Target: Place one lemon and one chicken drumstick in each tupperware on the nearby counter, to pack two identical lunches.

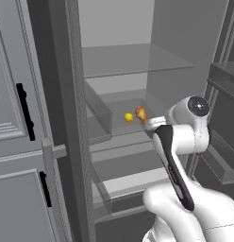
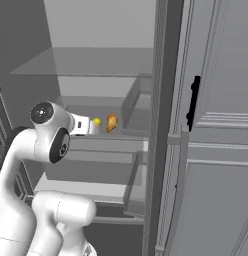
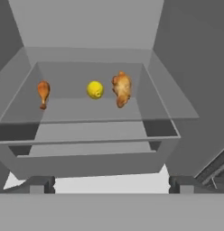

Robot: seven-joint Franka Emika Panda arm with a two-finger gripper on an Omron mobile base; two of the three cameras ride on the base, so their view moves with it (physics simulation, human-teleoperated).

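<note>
open jaws, two drumsticks [image 3: 122,89] [image 3: 43,92], one lemon [image 3: 95,89]

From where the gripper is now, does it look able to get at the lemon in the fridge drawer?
Probably yes: the gripper is open and faces the lemon, with nothing between them except the clear shelf above the drawer and the drawer's clear front wall, which it must clear from above.

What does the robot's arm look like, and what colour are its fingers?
The arm is smooth, glossy white, made of rounded, chunky segments. A long black strip runs down one link, and a round dark-grey cap with a small pale centre covers a joint. In the hand view its two fingertips are small, dark grey and blocky. No cables show.
</note>
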